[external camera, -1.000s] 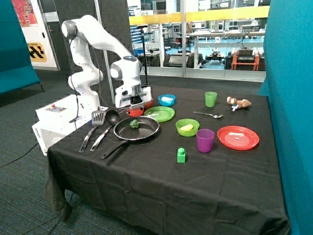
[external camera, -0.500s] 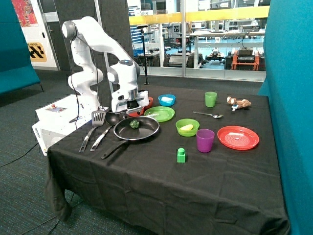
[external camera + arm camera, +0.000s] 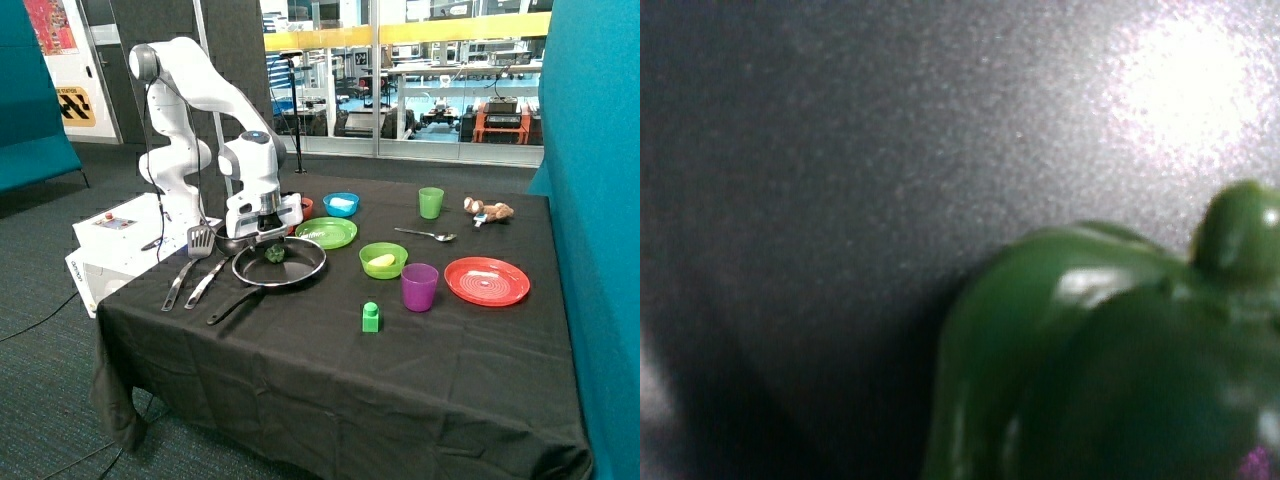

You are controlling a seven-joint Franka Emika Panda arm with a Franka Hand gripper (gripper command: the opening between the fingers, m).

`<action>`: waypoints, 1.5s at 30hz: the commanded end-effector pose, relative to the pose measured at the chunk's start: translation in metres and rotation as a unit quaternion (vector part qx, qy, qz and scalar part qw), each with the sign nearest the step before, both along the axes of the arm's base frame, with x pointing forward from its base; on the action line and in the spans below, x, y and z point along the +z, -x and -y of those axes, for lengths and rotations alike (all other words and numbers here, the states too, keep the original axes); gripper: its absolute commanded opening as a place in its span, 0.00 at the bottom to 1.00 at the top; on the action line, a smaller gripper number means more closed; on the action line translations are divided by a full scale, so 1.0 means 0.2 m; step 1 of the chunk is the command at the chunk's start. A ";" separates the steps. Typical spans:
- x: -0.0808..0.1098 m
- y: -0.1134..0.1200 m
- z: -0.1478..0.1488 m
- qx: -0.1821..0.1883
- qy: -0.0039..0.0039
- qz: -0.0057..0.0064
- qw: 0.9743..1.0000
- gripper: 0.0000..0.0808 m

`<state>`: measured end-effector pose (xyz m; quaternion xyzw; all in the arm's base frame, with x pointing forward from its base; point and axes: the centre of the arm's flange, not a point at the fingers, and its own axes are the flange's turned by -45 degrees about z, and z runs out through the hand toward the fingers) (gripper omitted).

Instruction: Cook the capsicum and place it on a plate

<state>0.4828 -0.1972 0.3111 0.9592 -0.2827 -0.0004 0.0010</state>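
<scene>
The dark green capsicum (image 3: 274, 254) lies in the black frying pan (image 3: 302, 268) near the arm's side of the table. My gripper (image 3: 267, 238) hangs just above it, at the pan's back rim. The wrist view has the capsicum (image 3: 1090, 350) at its lower right, very close, with its stem knob showing, resting on the pan's dark speckled floor (image 3: 840, 150). The flat lime-green plate (image 3: 326, 233) sits right behind the pan and holds nothing. No gripper parts show in the wrist view.
A spatula (image 3: 190, 262) and a ladle (image 3: 215, 262) lie beside the pan. Further along stand a blue bowl (image 3: 341, 204), a lime-green bowl (image 3: 383, 259) with a yellow piece, a purple cup (image 3: 419, 287), a red plate (image 3: 487, 281), a green block (image 3: 371, 317) and a green cup (image 3: 431, 202).
The gripper has swung from beside the red bowl toward the pan and come down over the capsicum. The capsicum has stayed in place.
</scene>
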 end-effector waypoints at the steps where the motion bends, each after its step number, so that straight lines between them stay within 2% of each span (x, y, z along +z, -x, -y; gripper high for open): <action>1: -0.05 0.01 0.05 0.001 -0.001 0.001 1.000 0.79; 7: -0.08 0.02 0.07 0.001 -0.001 0.001 1.000 0.71; 11: -0.10 0.02 0.06 0.003 -0.001 0.001 1.000 0.73; 12: -0.11 0.01 0.05 0.006 -0.001 0.001 1.000 0.37; 13: -0.12 0.01 0.04 0.007 -0.001 0.001 1.000 0.18; 14: -0.12 0.01 0.04 0.008 -0.001 0.001 1.000 0.09; 16: -0.13 0.01 0.02 0.011 -0.001 0.001 1.000 0.02; 21: -0.14 -0.02 -0.01 0.018 -0.001 0.001 1.000 0.00; 22: -0.14 -0.03 -0.01 0.018 -0.001 0.001 1.000 0.39; 23: -0.14 -0.03 -0.02 0.018 -0.001 0.001 1.000 0.19; 24: -0.14 -0.04 -0.02 0.020 -0.001 0.001 1.000 0.10; 25: -0.14 -0.04 -0.02 0.020 -0.001 0.001 1.000 0.44; 26: -0.14 -0.04 -0.03 0.022 -0.001 0.001 1.000 0.22; 27: -0.14 -0.05 -0.03 0.022 -0.001 0.001 1.000 0.11; 28: -0.13 -0.05 -0.04 0.023 -0.001 0.001 1.000 0.05; 29: -0.13 -0.05 -0.04 0.024 -0.001 0.001 1.000 0.41; 30: -0.13 -0.06 -0.04 0.024 -0.001 0.001 1.000 0.58; 31: -0.13 -0.06 -0.05 0.025 -0.001 0.001 1.000 0.67; 32: -0.13 -0.06 -0.05 0.026 -0.001 0.001 1.000 0.70; 36: -0.12 -0.07 -0.06 0.027 -0.001 0.001 1.000 0.65; 39: -0.12 -0.06 -0.05 0.028 -0.001 0.001 1.000 0.53; 42: -0.12 -0.06 -0.05 0.027 -0.001 0.001 1.000 0.47; 43: -0.12 -0.06 -0.05 0.027 -0.001 0.001 1.000 0.44; 45: -0.12 -0.05 -0.05 0.028 -0.001 0.001 1.000 0.25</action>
